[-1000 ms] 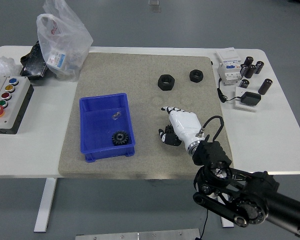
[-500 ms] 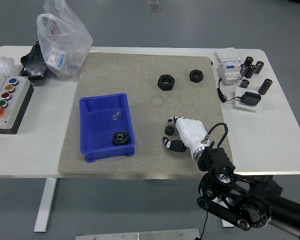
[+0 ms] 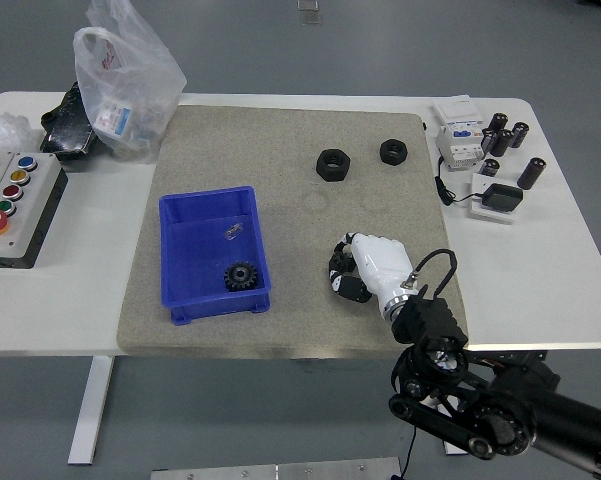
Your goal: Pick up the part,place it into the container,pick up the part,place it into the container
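Note:
My right hand [image 3: 346, 271], white with black fingertips, lies low on the grey mat [image 3: 290, 210] at the front right. Its fingers are curled around a small black gear [image 3: 337, 263], which still rests on the mat and is partly hidden by them. The blue container [image 3: 176, 262] stands to the left on the mat, well apart from the hand. Inside it lie a black gear [image 3: 241, 276] and a small clear piece [image 3: 232, 231]. My left arm is out of view.
Two black hex nuts [image 3: 332, 164] [image 3: 393, 151] sit at the back of the mat. A button box [image 3: 10, 205] and a plastic bag [image 3: 125, 80] are at the left. Electrical parts and black cylinders [image 3: 500, 135] are at the back right.
My right hand has dropped from a raised, open pose onto the small gear, and its fingers have curled in around it.

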Controlling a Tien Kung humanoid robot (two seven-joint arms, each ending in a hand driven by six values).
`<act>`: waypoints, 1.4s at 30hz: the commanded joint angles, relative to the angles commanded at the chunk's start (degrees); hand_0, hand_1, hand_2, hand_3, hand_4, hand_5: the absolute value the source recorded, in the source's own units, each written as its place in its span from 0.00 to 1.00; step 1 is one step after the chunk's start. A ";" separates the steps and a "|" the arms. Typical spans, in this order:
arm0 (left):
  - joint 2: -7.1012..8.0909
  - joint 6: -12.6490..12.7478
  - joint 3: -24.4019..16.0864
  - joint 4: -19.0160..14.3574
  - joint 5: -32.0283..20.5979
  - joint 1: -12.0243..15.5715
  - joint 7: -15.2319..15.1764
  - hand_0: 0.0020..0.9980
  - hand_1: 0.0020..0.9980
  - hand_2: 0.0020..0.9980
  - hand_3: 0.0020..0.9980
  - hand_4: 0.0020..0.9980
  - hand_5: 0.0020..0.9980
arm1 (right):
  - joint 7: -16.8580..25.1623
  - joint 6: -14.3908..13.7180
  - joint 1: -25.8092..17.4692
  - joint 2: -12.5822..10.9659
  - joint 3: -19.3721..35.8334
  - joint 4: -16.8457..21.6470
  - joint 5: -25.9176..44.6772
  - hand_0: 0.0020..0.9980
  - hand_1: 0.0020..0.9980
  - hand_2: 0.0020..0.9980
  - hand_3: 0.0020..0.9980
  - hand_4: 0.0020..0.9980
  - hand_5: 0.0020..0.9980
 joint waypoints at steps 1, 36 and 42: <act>0.00 0.01 -0.04 0.00 0.03 0.01 0.02 0.60 0.47 0.48 0.60 0.51 0.56 | 0.00 -0.08 0.01 -0.01 -0.02 0.02 -0.05 0.39 0.58 0.32 0.63 0.55 0.13; -0.13 0.05 0.00 0.00 -0.20 -0.07 0.12 0.60 0.47 0.48 0.60 0.51 0.57 | 0.00 16.60 7.83 1.02 3.01 6.22 -9.85 0.36 0.68 0.83 0.87 0.83 0.41; -0.16 -0.01 0.02 0.00 -0.11 -0.14 0.01 0.60 0.47 0.48 0.60 0.51 0.57 | 0.00 19.22 6.31 -0.80 4.08 6.93 -7.81 0.34 0.66 0.83 0.87 0.86 0.42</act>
